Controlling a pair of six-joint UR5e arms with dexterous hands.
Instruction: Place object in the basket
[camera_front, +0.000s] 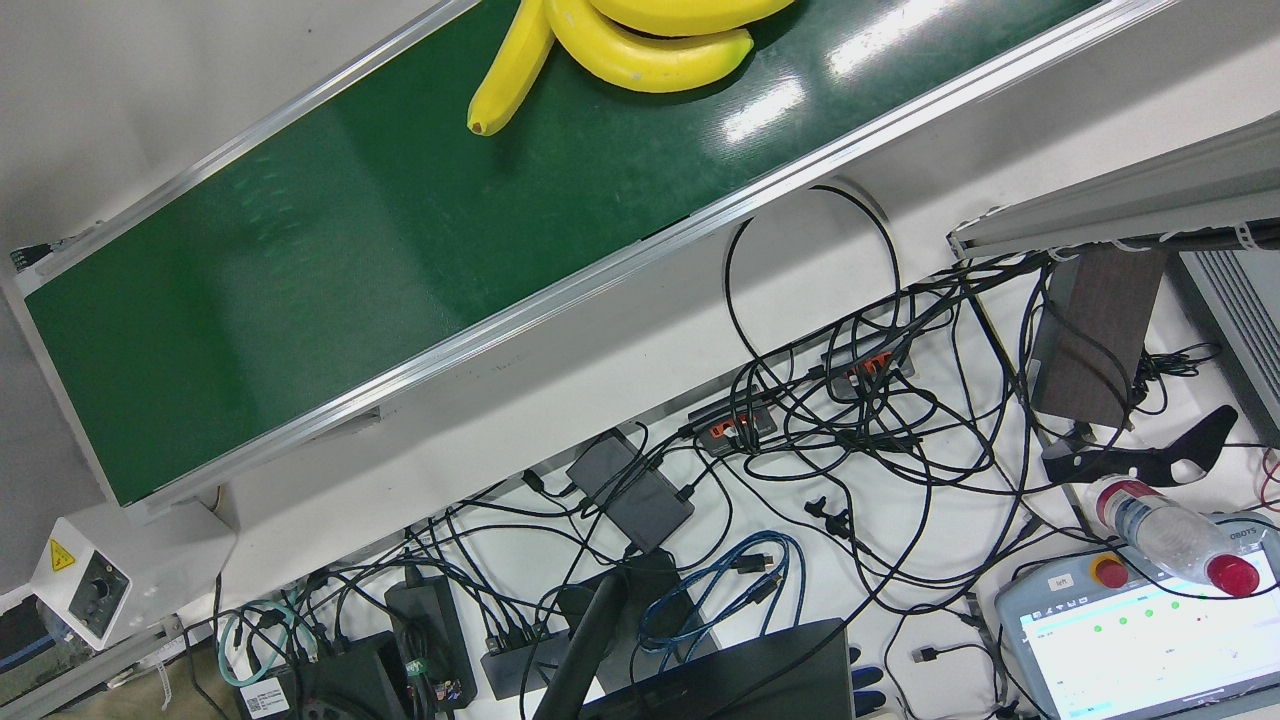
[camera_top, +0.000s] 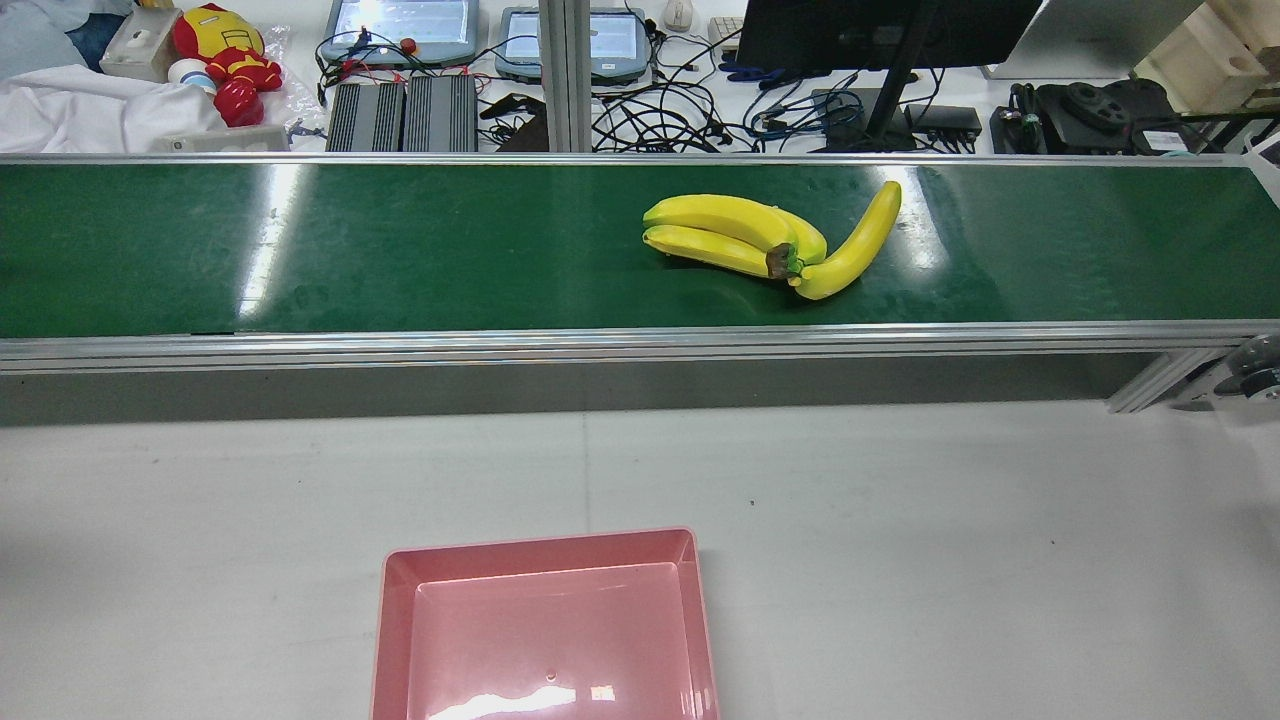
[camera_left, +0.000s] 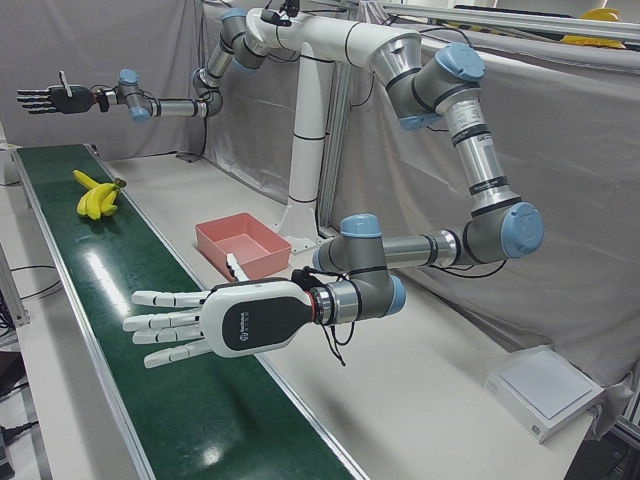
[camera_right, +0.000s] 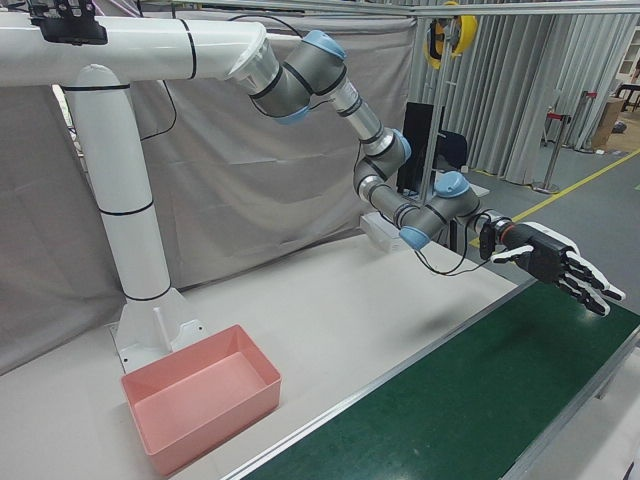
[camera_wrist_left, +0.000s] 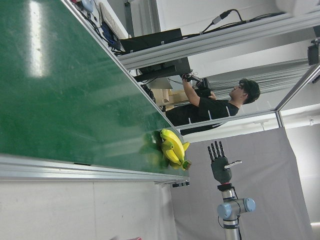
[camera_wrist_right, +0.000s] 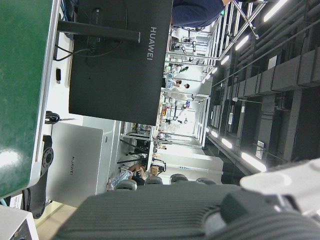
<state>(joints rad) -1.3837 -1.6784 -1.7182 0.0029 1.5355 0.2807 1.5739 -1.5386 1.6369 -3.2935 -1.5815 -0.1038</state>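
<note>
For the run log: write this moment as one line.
stage: before grasp | banana bunch: on conveyor belt | pink basket: empty, on table | left hand: open over belt | right hand: open over belt

yellow banana bunch (camera_top: 775, 243) on green conveyor belt (camera_top: 400, 250), pink basket (camera_top: 546, 630) well apart

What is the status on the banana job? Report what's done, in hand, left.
Done: nothing; the pink basket is empty. In hand: nothing; the bananas lie on the green belt, with the left hand and right hand open over the belt, apart from them. Left: grasp the bananas, carry them, place them in the basket.
</note>
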